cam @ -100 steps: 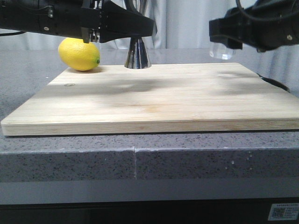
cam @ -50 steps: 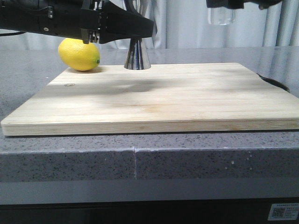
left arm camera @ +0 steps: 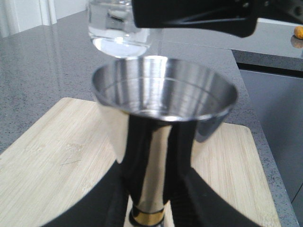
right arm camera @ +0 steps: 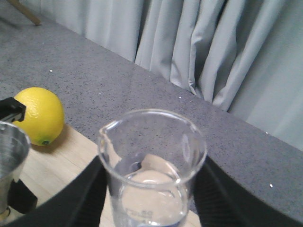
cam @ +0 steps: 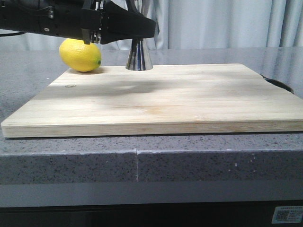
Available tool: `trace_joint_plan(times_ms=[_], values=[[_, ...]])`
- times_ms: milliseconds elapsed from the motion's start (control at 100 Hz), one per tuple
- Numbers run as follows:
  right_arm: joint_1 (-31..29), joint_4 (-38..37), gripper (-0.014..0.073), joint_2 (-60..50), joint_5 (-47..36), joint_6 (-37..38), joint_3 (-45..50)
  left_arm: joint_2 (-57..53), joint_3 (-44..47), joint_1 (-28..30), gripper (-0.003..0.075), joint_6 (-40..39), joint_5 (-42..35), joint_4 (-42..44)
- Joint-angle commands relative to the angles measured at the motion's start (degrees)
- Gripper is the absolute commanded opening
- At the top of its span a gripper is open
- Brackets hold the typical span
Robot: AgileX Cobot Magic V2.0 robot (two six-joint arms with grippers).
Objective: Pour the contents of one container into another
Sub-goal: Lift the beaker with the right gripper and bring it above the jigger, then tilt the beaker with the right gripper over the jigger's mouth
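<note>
The steel jigger point(cam: 138, 56) is in the air over the back part of the wooden board point(cam: 165, 101), and my left gripper point(cam: 142, 29) is shut on it. In the left wrist view the fingers point(left arm camera: 118, 198) clamp the jigger point(left arm camera: 163, 94) just above its gold band, its open cup facing up. The clear glass beaker point(right arm camera: 151, 165) is upright with my right gripper point(right arm camera: 151, 201) shut on it. A little clear liquid seems to lie in its bottom. From the left wrist, the beaker point(left arm camera: 118, 28) hangs just above and beyond the jigger's rim. The front view shows neither the right gripper nor the beaker.
A yellow lemon point(cam: 80, 55) lies on the board at its back left corner, close to the jigger. Curtains hang behind the counter. A dark cable point(cam: 279, 85) shows at the board's right edge.
My right gripper has lifted the beaker up out of the front view and carried it left, over toward the jigger. The left gripper and the jigger have stayed put.
</note>
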Motion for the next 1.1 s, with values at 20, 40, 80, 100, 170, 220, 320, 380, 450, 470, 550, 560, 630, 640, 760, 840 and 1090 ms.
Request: trace_joint_plan(times_ms=[20,40,80,100,170,220,320,380,450,470,550,560,630,640,760,840,1090], values=[[1.01,-2.01,0.0258,-2.25,-2.65,-0.39,-3.47,-2.96,-1.6,-0.57,0.0166,-0.7,6.24,-3.87],[1.18,-2.13,0.0258,-2.25,-2.65,-0.39,-3.68,-2.96,-1.6,-0.57,0.0166,-0.7,6.24,-3.87],[1.41,-2.51,0.0258,-2.25,-2.0,-0.39,-4.12,-2.96,-1.6,-0.57,0.0166,-0.7,6.24,-3.87],[1.53,-2.68,0.0258,-2.25,-1.67,-0.39,-4.3,-2.96,-1.6,-0.57,0.0166,-0.7,6.24,-3.87],[2.07,-3.86,0.0258,-2.25,-0.73,-0.39,-5.07,-2.96,-1.6,-0.57,0.0166,-0.7,6.24,-3.87],[2.42,-4.71,0.0258,-2.25,-0.46,-0.39,-5.47,-2.96,-1.6,-0.57,0.0166,-0.7,6.35,-3.87],[3.19,-6.05,0.0258,-2.25,0.02,-0.39,-5.98,-2.96,-1.6,-0.57,0.0166,-0.7,6.44,-3.83],[3.71,-6.92,0.0258,-2.25,0.14,-0.39,-6.22,-2.96,-1.6,-0.57,0.0166,-0.7,6.44,-3.83],[4.35,-7.92,0.0258,-2.25,0.36,-0.39,-6.21,-2.96,-1.6,-0.57,0.0166,-0.75,6.44,-3.74],[4.45,-8.03,0.0258,-2.25,0.36,-0.39,-6.21,-2.96,-1.6,-0.57,0.0166,-0.75,6.44,-3.74],[4.8,-8.77,0.0258,-2.25,0.49,-0.39,-6.21,-2.96,-1.6,-0.57,0.0166,-0.75,6.44,-3.74],[4.9,-8.97,0.0258,-2.25,0.49,-0.39,-6.21,-2.96,-1.6,-0.57,0.0166,-0.75,6.44,-3.71],[4.93,-9.75,0.0258,-2.25,0.61,-0.39,-6.21,-2.96,-1.6,-0.57,0.0166,-0.84,6.44,-3.61],[4.93,-9.72,0.0258,-2.25,0.61,-0.39,-6.21,-2.96,-1.6,-0.57,0.0166,-0.84,6.44,-3.61],[4.93,-10.63,0.0258,-2.25,1.28,-0.39,-6.21,-2.96,-1.6,-0.57,0.0166,-1.29,6.44,-3.48],[4.93,-11.36,0.0258,-2.25,1.28,-0.39,-6.21,-2.96,-1.6,-0.57,0.0166,-1.29,6.44,-3.45],[4.93,-13.92,0.0258,-2.25,1.28,-0.39,-6.21,-2.96,-1.6,-0.57,0.0166,-1.29,6.47,-3.35]])
